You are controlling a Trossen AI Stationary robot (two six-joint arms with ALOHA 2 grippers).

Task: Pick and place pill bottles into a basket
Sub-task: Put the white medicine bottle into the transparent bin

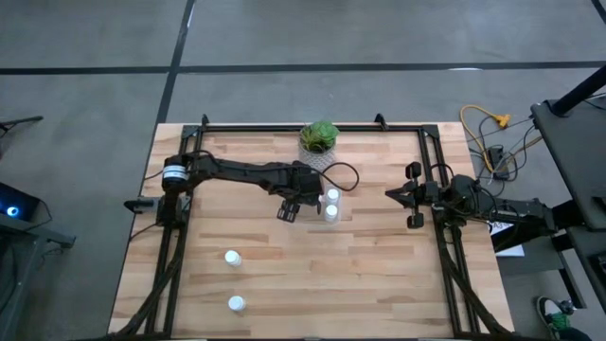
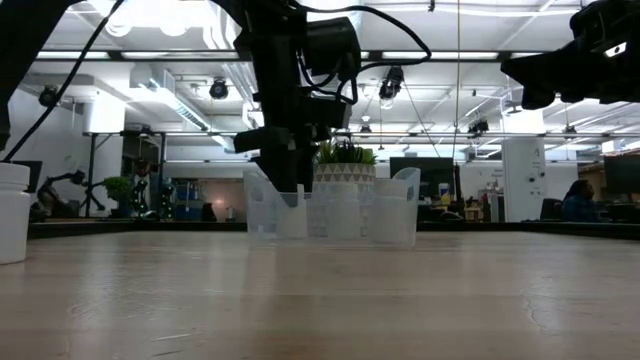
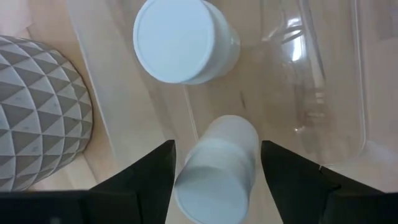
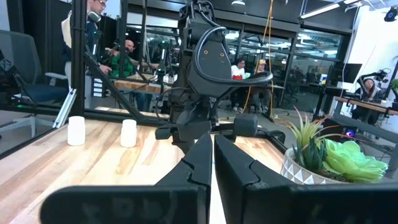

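My left gripper point(image 1: 311, 197) point(image 3: 217, 146) is open, pointing down over the clear tray point(image 2: 400, 212) point(image 3: 314, 81). A white pill bottle point(image 3: 217, 171), blurred, shows between and below its fingers with a narrow gap on each side, cap toward the camera. Another bottle point(image 3: 185, 40) stands upright in the tray. The high view shows two bottles in the tray point(image 1: 332, 196) point(image 1: 330, 212) and two standing on the table at the near left point(image 1: 232, 257) point(image 1: 236, 303). My right gripper point(image 1: 396, 194) point(image 4: 211, 158) is shut and empty, held above the table's right side.
A white patterned pot with a green plant point(image 1: 319, 137) point(image 3: 37, 106) stands just beyond the tray toward the far edge. A black frame point(image 1: 284, 126) runs around the table. One bottle point(image 2: 12, 212) shows large at the low view's left edge. People sit in the room behind.
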